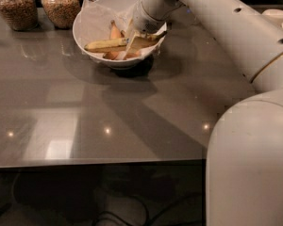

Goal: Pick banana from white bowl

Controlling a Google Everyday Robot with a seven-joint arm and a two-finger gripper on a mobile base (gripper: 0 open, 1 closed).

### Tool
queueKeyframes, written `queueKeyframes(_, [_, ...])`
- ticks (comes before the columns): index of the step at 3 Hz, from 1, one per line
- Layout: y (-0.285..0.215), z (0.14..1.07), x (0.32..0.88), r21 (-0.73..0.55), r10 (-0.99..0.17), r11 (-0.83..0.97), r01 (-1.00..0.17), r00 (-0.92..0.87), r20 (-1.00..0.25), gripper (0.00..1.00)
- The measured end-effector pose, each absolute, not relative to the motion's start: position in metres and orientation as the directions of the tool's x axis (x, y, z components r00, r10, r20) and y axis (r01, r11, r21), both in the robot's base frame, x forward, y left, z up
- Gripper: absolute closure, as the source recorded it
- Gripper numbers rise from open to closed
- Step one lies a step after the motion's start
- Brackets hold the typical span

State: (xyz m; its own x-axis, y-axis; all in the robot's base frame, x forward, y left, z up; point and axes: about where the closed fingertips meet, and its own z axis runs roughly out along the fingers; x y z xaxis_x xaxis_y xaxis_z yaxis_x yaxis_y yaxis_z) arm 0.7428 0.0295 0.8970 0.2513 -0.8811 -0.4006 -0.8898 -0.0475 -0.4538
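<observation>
Inside the large round white bowl point(77, 28), the white robot gripper point(134, 40) is placed over the long speckled yellow banana point(104, 44), presumably for grasping; it is closed.

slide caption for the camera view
Tool inside the white bowl on the grey table, at the banana.

Grey table point(61, 117), glossy, small light spots on it. Jar point(16, 7) of brown grain back left; second jar point(60, 4) just beside it. Orange fruits point(114, 32) just left of gripper point(137, 37). Cream bowls point(276, 15) back right. Cables point(118, 211) on floor below.
</observation>
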Motion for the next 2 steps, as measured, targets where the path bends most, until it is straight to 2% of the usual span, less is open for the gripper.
queueKeyframes(1, [0.023,0.925,0.725,-0.477,-0.871,-0.055,-0.877,0.276,-0.406,1.00])
queueKeyframes(2, [0.011,0.952,0.692,-0.490,-0.824,-0.047,-0.871,0.311,-0.473,1.00])
